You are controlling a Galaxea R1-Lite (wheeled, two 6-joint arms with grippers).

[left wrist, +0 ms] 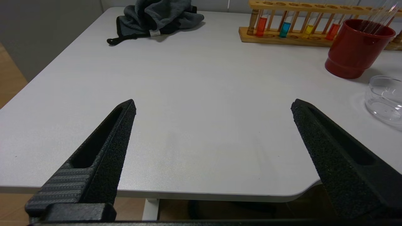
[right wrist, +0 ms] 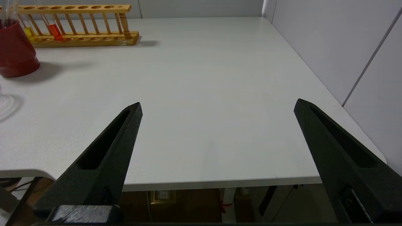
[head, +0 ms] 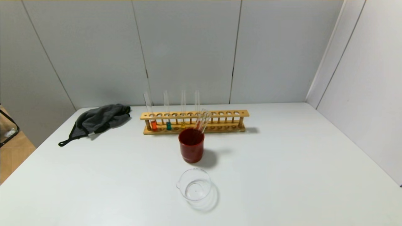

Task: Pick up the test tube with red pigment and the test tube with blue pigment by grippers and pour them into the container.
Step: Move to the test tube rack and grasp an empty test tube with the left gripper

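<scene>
Wooden rack (head: 194,122) stands near the table's (head: 282,175) far edge, holding the test tube with red pigment (head: 153,125) and, just beside it, the test tube with blue pigment (head: 168,125). Nearer sit a dark-red cup (head: 191,145) and the container (head: 193,184). Both grippers, left gripper (left wrist: 213,106) and right gripper (right wrist: 218,106), hang off the near edge, jaws spread wide, grasping nothing, bare tabletop ahead.

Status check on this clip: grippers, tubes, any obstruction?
Left gripper and right gripper open, empty, at table's near edge. Red tube and blue tube racked. Red cup between rack and beaker.
</scene>
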